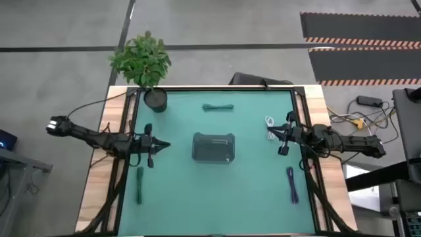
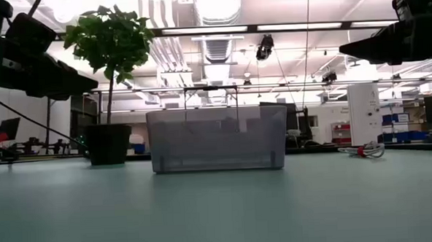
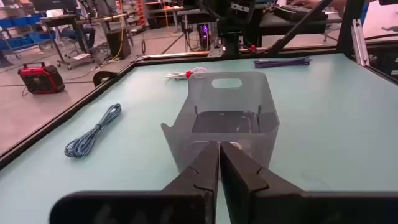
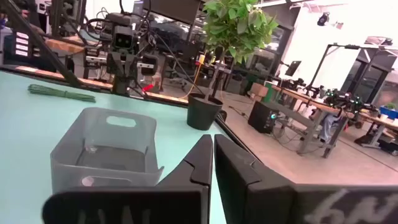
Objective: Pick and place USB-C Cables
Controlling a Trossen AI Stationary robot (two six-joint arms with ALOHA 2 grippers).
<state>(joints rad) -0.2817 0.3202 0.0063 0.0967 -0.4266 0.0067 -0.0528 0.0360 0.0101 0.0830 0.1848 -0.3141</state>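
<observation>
Four cable bundles lie flat on the teal mat. The dark teal one (image 1: 218,107) (image 3: 93,132) is near the far edge. The white-and-red one (image 1: 270,128) (image 3: 186,74) (image 2: 362,150) is at the right. The green one (image 1: 139,184) (image 4: 61,93) is near-left. The purple-blue one (image 1: 292,184) (image 3: 281,62) is near-right. My left gripper (image 1: 164,145) (image 3: 219,155) hovers shut, left of the clear bin (image 1: 212,147). My right gripper (image 1: 275,134) (image 4: 212,149) hovers shut, right of the bin, just by the white-and-red cable.
The clear plastic bin (image 2: 217,139) (image 3: 227,115) (image 4: 106,146) stands in the middle of the mat, its inside bare. A potted plant (image 1: 146,62) (image 2: 107,144) (image 4: 205,109) stands at the far-left corner. Wooden strips and black rails border the mat on both sides.
</observation>
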